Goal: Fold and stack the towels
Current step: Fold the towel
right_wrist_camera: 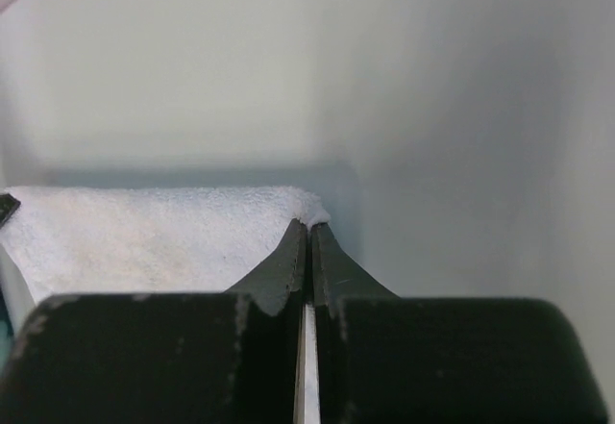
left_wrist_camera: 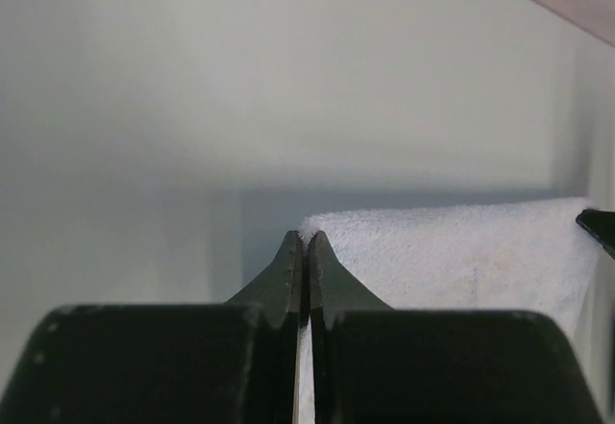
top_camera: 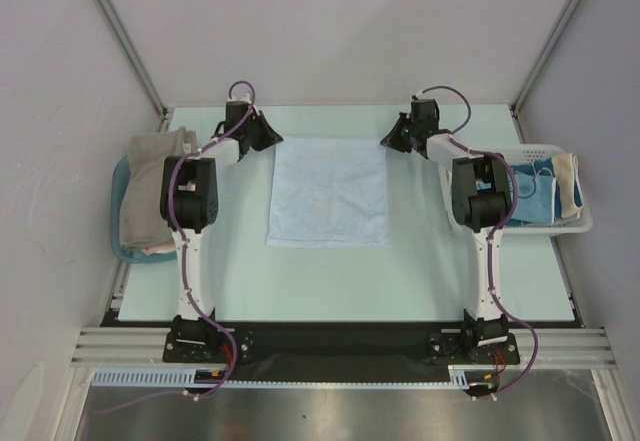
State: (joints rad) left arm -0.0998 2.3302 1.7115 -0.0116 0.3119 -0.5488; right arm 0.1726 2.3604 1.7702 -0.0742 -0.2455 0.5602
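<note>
Item: light blue towel [top_camera: 328, 193], spread flat mid-table [top_camera: 240, 281]. Both arms are extended forward; left gripper [top_camera: 274, 140] and right gripper [top_camera: 387, 141] are clamped tight on its far corners.

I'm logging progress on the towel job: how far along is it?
Done: a grey-beige towel lies folded on the tray at the left. In hand: the light blue towel lies flat mid-table, and the left gripper and right gripper are each shut on a far corner, apparently for its first fold. Left: that fold, stacking it, and the towels in the basket at the right.
</note>
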